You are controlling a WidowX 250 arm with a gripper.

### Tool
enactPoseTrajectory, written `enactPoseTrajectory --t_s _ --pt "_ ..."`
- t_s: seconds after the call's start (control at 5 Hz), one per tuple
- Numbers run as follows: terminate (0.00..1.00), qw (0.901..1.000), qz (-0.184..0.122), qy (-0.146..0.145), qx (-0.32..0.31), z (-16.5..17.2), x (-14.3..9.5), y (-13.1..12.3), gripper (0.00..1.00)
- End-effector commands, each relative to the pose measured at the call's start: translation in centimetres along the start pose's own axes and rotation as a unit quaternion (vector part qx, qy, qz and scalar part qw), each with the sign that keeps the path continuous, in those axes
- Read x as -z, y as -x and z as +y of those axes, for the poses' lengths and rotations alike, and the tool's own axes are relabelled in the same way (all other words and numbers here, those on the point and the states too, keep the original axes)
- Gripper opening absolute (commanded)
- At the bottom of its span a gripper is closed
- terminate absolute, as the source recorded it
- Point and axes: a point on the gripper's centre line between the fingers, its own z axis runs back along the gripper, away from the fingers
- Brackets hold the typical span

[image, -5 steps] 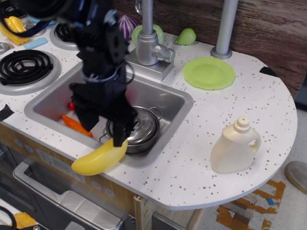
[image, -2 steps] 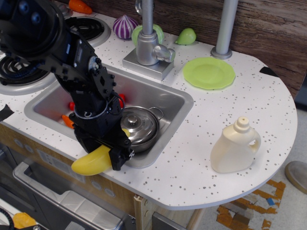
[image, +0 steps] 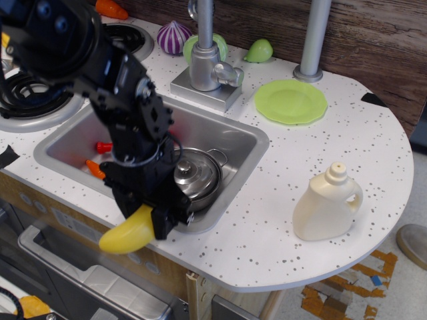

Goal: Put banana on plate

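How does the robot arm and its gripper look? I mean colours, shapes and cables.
The arm is all black, built of bulky rounded segments with small screws showing. A thin black cable loops near the wrist. The gripper is black and blocky too. No markings or labels can be read.

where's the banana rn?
Lower left of the frame: the banana is at the sink's front edge, under the gripper, beside the steel pot, far from the plate.

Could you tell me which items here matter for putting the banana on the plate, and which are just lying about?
In the job: banana, plate, gripper.

Lying about: steel pot, cream jug, purple onion, carrot.
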Motion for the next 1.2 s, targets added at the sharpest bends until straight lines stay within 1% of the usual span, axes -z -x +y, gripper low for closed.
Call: enactPoseTrajectory --t_s 0.0,0.2,0.4,0.6,0.8,1.0 --pt "0.00 0.9984 -0.037 -0.032 -0.029 -0.8 -5.0 -4.3 0.00" --pt "0.00 0.9974 -0.060 -0.030 -0.027 -1.4 -6.3 -8.7 0.00" --pt "0.00 0.9965 -0.068 -0.021 -0.045 -3.3 -6.7 -13.6 0.00" --pt "0.00 0.9972 -0.057 -0.012 -0.046 -4.5 -7.2 -16.8 0.00" --pt "0.00 0.9977 -0.053 -0.013 -0.038 -5.9 -7.7 -20.0 0.00" --pt "0.00 0.9968 -0.075 -0.007 -0.027 -6.0 -6.8 -22.5 0.00"
